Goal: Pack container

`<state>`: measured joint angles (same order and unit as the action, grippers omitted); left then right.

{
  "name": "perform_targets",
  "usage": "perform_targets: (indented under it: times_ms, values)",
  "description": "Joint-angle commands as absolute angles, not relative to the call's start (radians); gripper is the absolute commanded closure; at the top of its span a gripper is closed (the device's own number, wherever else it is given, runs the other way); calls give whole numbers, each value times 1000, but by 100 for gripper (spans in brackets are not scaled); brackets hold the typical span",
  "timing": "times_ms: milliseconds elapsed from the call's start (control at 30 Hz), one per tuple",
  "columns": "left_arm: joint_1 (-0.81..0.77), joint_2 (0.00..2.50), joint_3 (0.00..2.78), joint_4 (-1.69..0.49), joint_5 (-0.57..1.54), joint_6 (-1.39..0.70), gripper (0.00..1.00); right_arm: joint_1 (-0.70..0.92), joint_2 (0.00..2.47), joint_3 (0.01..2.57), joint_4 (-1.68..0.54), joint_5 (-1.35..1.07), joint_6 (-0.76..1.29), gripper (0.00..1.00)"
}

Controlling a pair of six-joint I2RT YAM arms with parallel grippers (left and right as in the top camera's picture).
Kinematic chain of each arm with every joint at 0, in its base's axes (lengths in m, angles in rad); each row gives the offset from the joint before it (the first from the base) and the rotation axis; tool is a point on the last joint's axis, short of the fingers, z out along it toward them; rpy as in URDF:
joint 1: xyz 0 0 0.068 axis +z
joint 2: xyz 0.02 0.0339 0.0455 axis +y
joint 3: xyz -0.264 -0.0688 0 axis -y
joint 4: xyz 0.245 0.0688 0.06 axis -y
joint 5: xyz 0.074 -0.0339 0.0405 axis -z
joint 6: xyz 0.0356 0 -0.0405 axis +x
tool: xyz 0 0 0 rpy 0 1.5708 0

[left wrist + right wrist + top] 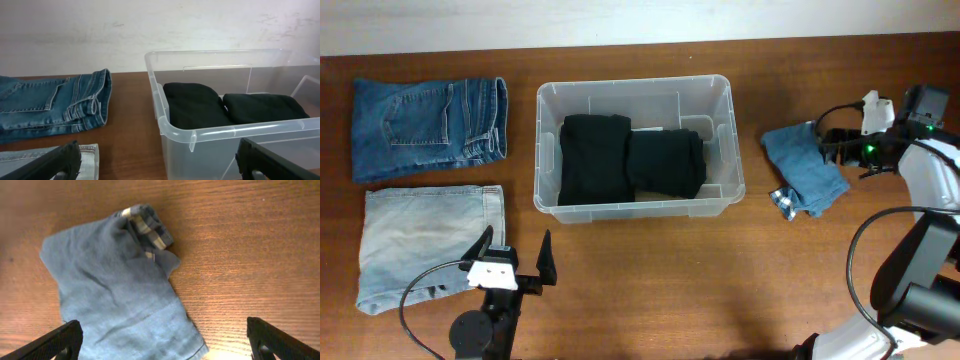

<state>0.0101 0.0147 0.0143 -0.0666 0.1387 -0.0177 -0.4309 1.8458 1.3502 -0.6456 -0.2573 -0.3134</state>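
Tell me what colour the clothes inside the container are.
The clothes in the container are black, clearest in the overhead view.

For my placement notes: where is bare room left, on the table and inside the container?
Free: wood between the container and the blue cloth; wood before it, right of the left gripper; inside, strips along its back and right walls. Crowded: the left side, with dark jeans and light jeans, and the container's middle, under black garments.

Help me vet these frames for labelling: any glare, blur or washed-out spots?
Overhead: evenly lit, sharp, the clear container readable. Left wrist: container sharp, own fingers dark and soft. Right wrist: blue cloth sharp, a glare patch on the table at the bottom edge.
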Motion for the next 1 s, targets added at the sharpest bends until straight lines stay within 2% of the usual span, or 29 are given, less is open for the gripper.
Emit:
perform_targets:
  times_ms: [0,300,967]
  values:
    - [16,7,9,-68,135,-2,0,-407,1898,1345,-643,-234,-424,2]
    - [16,7,9,-68,135,-2,1,-377,2013,1345,-617,-224,-487,2]
    - [16,7,9,-68,135,-2,1,-302,2025,1345,-612,-234,-509,1]
